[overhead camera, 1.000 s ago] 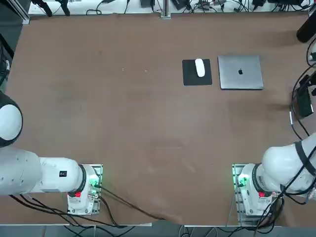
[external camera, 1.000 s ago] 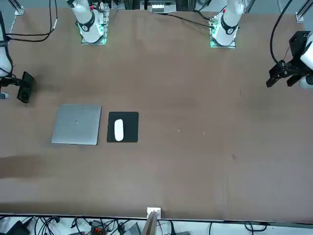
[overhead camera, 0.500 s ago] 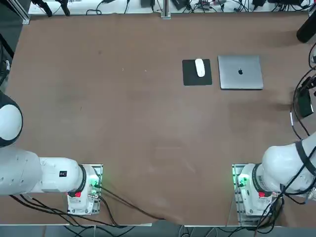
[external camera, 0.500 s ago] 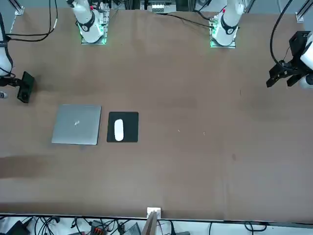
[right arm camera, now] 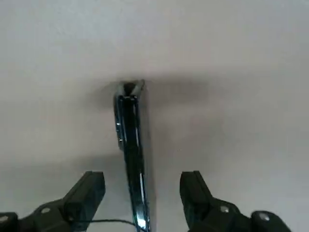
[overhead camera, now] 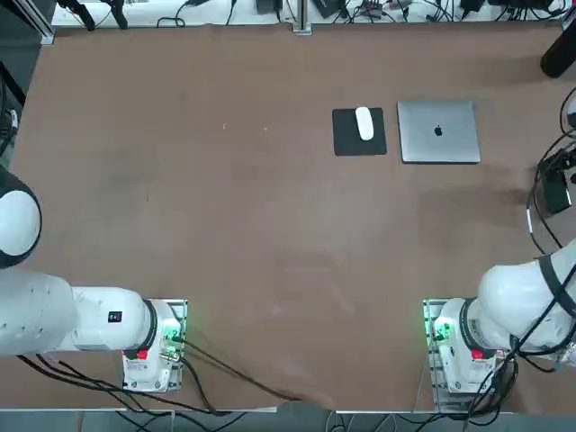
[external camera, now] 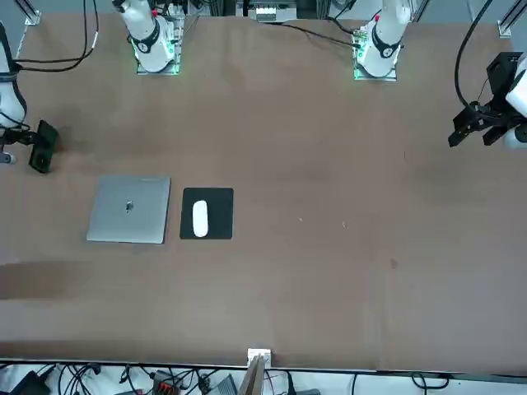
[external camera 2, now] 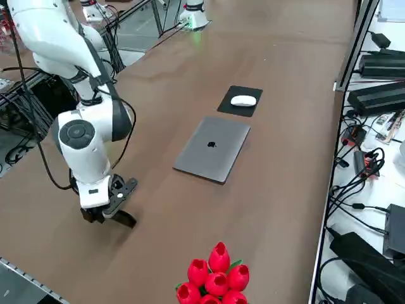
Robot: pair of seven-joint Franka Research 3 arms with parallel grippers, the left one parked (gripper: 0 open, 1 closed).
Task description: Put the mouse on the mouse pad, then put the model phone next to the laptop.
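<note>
Overhead, a brown table [overhead camera: 270,234] spans the room, cables [overhead camera: 414,11] beyond its far edge.

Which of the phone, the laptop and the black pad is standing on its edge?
The phone: it stands between the open fingers of the right gripper, while the laptop and pad lie flat.

The right claw [right arm camera: 142,176] out by the table's right side is black, and the phone [right arm camera: 131,145] between its fingers is a glossy greenish black. Over to the claw's left, the laptop [overhead camera: 438,144] is plain silver-grey with a black apple on it. Farther left from the claw, the mat [overhead camera: 347,144] is solid black, the mouse [overhead camera: 364,123] on it plain white. Under the claw, the table [overhead camera: 270,225] is brown.
</note>
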